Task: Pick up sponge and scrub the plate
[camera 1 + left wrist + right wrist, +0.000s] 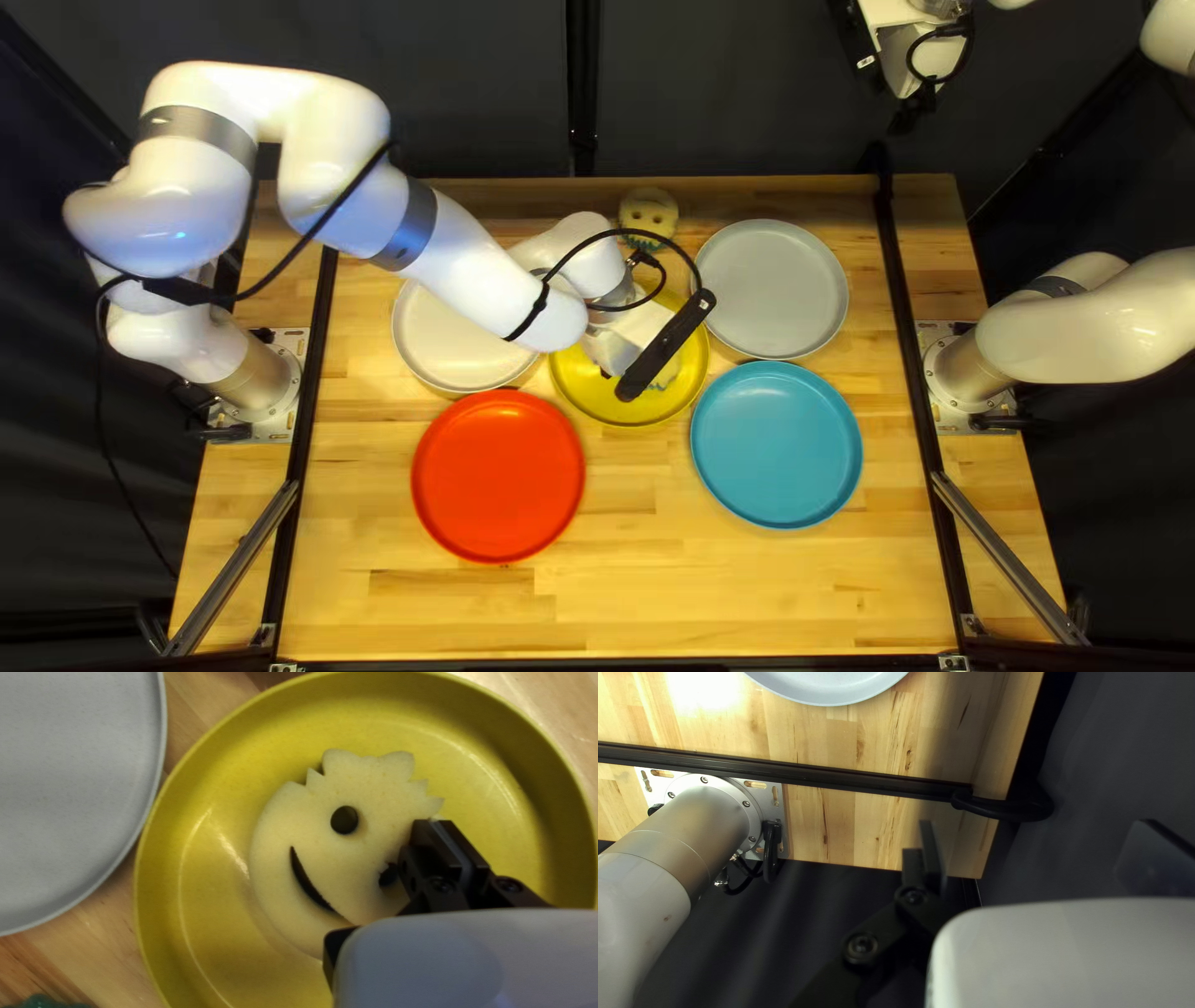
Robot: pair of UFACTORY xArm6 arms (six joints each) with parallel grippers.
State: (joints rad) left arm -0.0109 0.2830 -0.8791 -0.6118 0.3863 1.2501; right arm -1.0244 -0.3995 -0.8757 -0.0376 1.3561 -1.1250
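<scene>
From where I stand, the yellow plate (585, 396) is the thing to steer by. Inside it lies the pale sponge (324, 858), face up, with its cut-out smile and jagged hair showing. The robot's left arm (461, 268) reaches across to it from the left of the top left view, and the left gripper (666, 346) is low over that plate. In its wrist view, the left gripper (439, 824) has its two fingers drawn together, side by side, with nothing visible between them. Their tips overlap one edge of the sponge — whether they actually press on it, I cannot tell.

The right gripper (915, 115) is raised well apart from the yellow plate, beyond it and to the right. Its fingers stand wide apart, holding nothing.

Around the yellow plate, I see the white plate (436, 342) to the left and the grey plate (774, 289) to the right. The red plate (498, 477) is nearer and left, the blue plate (777, 444) nearer and right. Just beyond it sits a second sponge (649, 214) — a face as well, with green along its near side.
</scene>
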